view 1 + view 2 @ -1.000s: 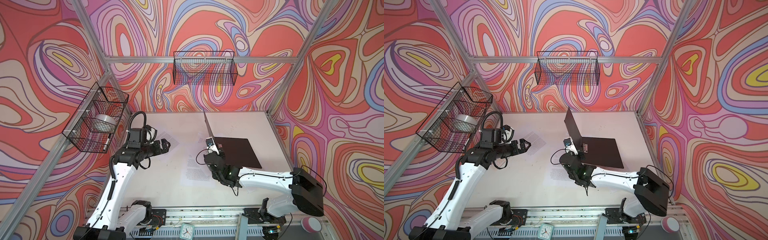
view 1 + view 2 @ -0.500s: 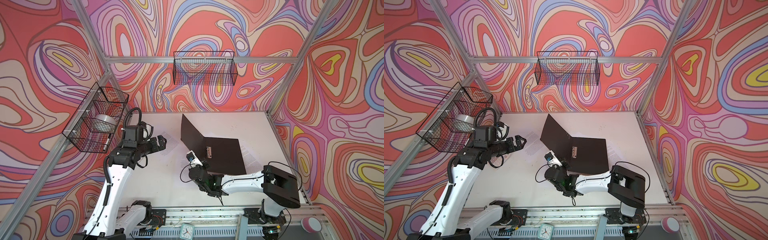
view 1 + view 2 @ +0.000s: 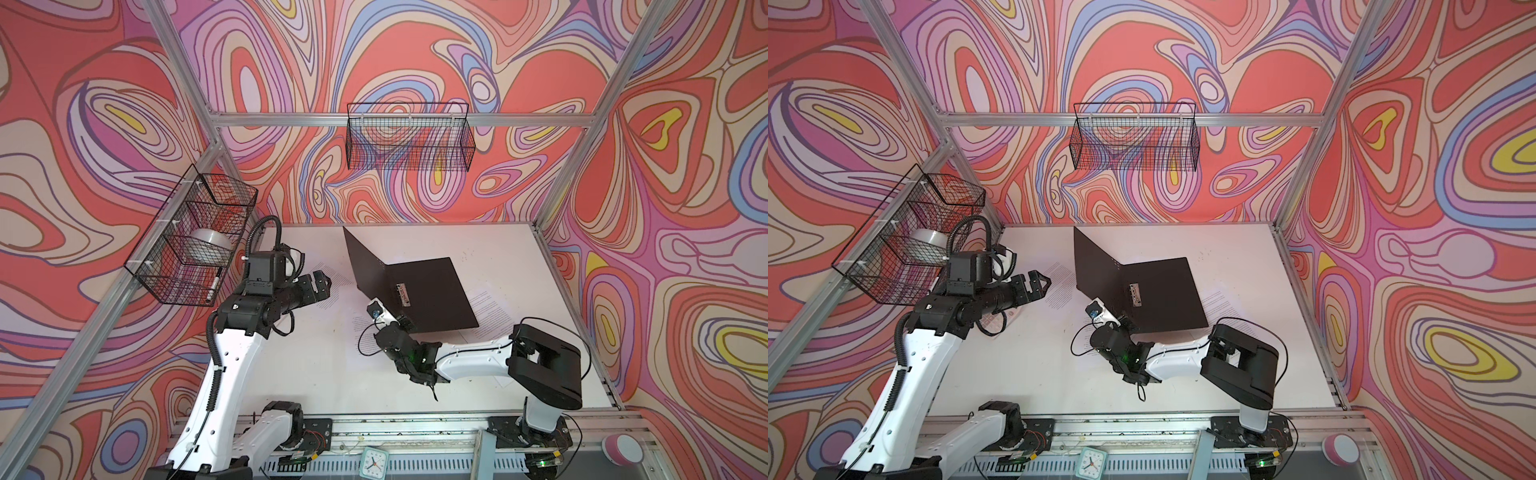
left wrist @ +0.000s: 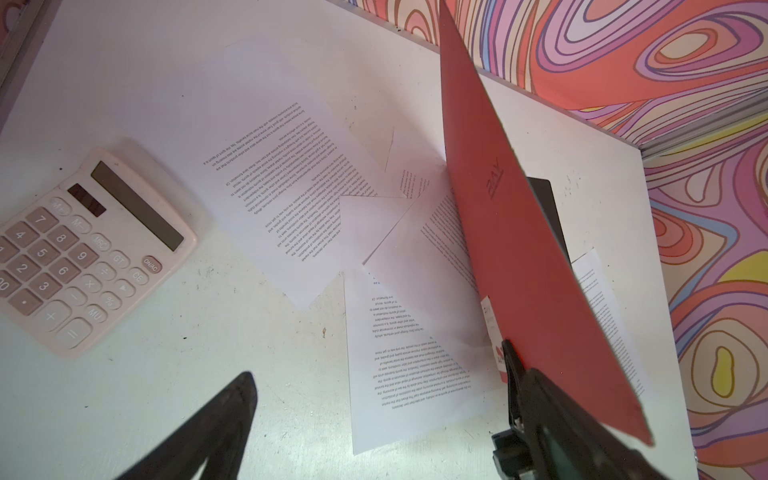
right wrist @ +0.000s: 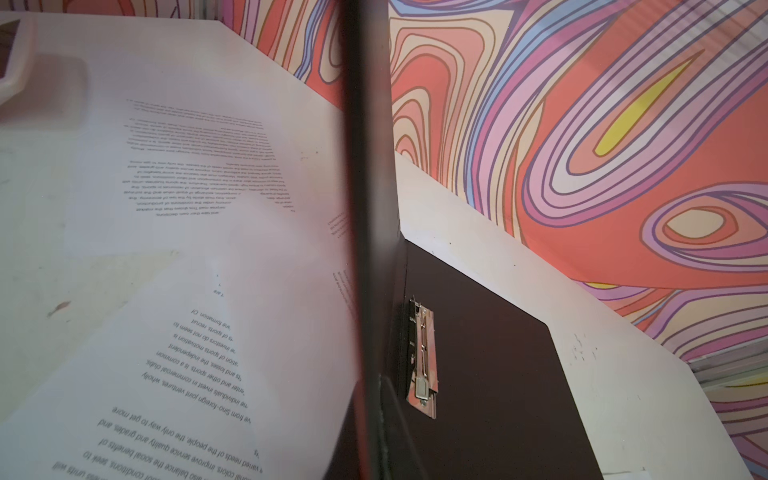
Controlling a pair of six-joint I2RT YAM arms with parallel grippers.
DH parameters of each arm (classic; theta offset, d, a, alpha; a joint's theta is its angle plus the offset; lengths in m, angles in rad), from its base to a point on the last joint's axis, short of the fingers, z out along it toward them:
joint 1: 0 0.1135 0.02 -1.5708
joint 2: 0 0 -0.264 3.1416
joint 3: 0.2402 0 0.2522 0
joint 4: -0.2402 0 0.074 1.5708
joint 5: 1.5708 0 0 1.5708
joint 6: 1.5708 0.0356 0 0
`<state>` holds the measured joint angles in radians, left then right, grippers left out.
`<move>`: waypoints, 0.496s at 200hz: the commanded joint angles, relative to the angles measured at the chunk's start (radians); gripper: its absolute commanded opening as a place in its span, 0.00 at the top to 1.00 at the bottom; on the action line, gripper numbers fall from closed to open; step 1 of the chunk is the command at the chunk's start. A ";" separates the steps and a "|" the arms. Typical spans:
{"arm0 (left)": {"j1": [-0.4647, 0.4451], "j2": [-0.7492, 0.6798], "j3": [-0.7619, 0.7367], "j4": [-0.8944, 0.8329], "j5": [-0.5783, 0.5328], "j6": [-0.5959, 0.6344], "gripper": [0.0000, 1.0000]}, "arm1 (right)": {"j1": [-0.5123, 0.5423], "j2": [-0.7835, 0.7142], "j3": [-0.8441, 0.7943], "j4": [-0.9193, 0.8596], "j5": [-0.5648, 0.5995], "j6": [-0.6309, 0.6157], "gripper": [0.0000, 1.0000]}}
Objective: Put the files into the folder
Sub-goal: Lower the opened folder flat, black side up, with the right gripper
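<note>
Pale pink calculator (image 4: pixel 89 249) flat on white tabletop (image 4: pixel 145 83); two wire baskets (image 3: pixel 409 141) (image 3: pixel 191 237) on walls; small clock (image 3: pixel 374 462) in front.

One folder (image 3: pixel 432 291) lies mid-frame in both top views, with one metal clip (image 5: pixel 424 357) inside. At least five sheets (image 4: pixel 282 166) show in the left wrist view; their overlaps may hide more. One calculator (image 4: pixel 95 245) sits at its left edge. There are two baskets: a basket (image 3: pixel 409 141) at upper centre and a basket (image 3: pixel 191 241) at mid-left. One clock (image 3: pixel 374 463) stands at the bottom edge.
</note>
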<state>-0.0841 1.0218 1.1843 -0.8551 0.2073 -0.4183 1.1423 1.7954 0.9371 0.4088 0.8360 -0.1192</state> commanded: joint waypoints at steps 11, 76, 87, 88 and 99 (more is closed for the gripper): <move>0.009 0.016 0.023 -0.013 -0.004 -0.018 0.02 | -0.081 0.008 0.071 0.047 -0.045 -0.063 1.00; 0.008 0.089 0.041 0.011 -0.010 -0.007 0.02 | -0.146 0.116 0.148 0.190 0.017 -0.208 1.00; 0.009 0.097 0.043 0.020 -0.014 -0.009 0.02 | -0.144 0.156 0.156 0.187 0.012 -0.198 1.00; 0.009 0.097 0.044 0.021 -0.014 -0.010 0.02 | -0.144 0.156 0.156 0.187 0.012 -0.198 1.00; 0.010 0.104 0.050 0.033 -0.009 -0.013 0.02 | -0.141 0.178 0.158 0.139 -0.013 -0.140 1.00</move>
<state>-0.0830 1.1118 1.1980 -0.8467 0.2073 -0.4232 1.0023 1.9137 1.0794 0.5613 0.8402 -0.2966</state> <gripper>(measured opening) 0.980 0.048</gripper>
